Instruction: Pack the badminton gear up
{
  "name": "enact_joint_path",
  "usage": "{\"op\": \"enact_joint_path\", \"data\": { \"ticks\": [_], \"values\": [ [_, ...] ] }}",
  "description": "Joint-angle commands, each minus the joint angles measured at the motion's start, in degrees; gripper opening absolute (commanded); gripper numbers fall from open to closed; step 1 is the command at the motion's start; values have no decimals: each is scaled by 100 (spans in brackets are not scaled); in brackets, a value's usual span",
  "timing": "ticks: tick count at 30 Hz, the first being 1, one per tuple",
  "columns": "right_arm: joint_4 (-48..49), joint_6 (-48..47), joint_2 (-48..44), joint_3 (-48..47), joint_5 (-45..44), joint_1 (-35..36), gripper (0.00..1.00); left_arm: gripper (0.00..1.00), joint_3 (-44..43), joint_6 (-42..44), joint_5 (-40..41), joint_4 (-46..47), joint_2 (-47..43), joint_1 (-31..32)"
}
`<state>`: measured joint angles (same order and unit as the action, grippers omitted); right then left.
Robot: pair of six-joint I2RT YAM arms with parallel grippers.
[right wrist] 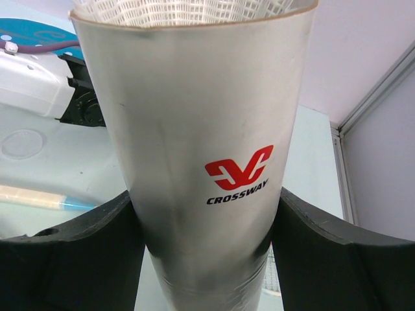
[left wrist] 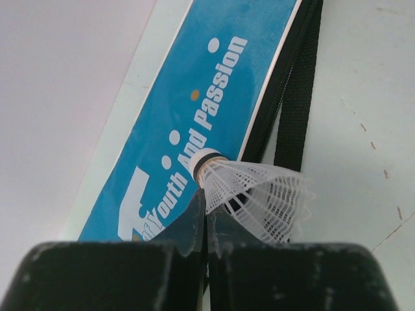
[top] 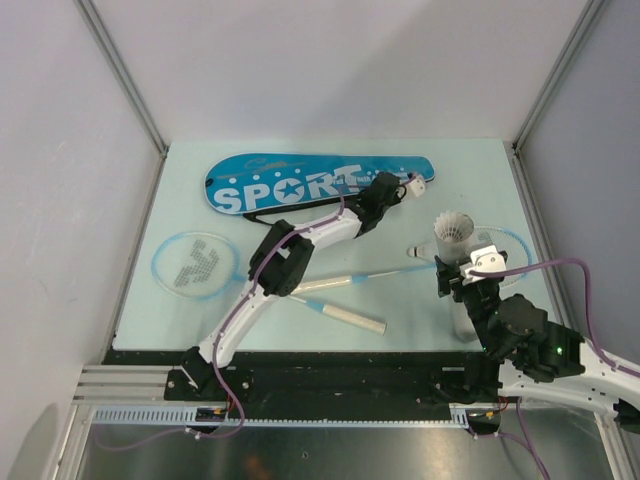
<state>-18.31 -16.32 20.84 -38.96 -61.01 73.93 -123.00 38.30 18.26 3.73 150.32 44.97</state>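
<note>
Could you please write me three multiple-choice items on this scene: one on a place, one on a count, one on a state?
1. Where does the blue SPORT bag lie? A) beside the arm bases B) along the table's far side C) upright in a pincer
2. How many rackets lie on the table? A) one B) two C) four
3. The left pincer is A) shut on a shuttlecock B) wide open C) shut on the strap
Key: 1B, it lies uppermost in the overhead view; 2B, one head left, one right; 3A, its fingers pinch the skirt.
</note>
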Motion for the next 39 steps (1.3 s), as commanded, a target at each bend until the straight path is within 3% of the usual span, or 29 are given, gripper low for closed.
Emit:
{"op": "enact_joint_path", "data": {
  "ticks": [1, 5, 6, 10, 13, 17, 18, 24, 28, 34, 39],
  "values": [
    [292, 59, 95, -305, 28, 34, 27, 0, 161, -305, 239, 41, -915, 20],
    [266, -20, 253, -296, 124, 34, 27, 0, 1346, -1446, 56, -3, -2522, -6],
    [266, -151, 306, -296, 133, 34, 27, 0, 1932, -2075, -32, -12, -2934, -32],
    [301, -503, 604, -288, 239, 25, 27, 0, 3385, -3862, -1296, -188, -5050, -260],
    [345, -740, 833, -296, 318, 25, 27, 0, 4317, -5277, -2447, -241, -6036, -532],
    [293, -978, 1070, -288, 905, -36, 28, 0, 5302, -6869, -4467, -49, -6890, -1104],
    [258, -1057, 1132, -279, 1116, -71, 28, 0, 5704, -7272, -5316, 118, -7067, -1287],
    [169, -1251, 1177, -200, 2567, -186, 28, 0, 6567, -7653, -7527, 400, -8288, -1246],
    [-15, -1365, 1273, -191, 3200, -177, 26, 0, 7035, -7698, -7627, 322, -9133, -1254],
    [-173, -1374, 1607, -191, 2859, 68, 26, 0, 6957, -7522, -7039, -310, -9933, -1333],
    [-138, -1365, 1616, -191, 2805, 227, 27, 0, 6833, -7417, -7249, -601, -9847, -1185]
  ]
}}
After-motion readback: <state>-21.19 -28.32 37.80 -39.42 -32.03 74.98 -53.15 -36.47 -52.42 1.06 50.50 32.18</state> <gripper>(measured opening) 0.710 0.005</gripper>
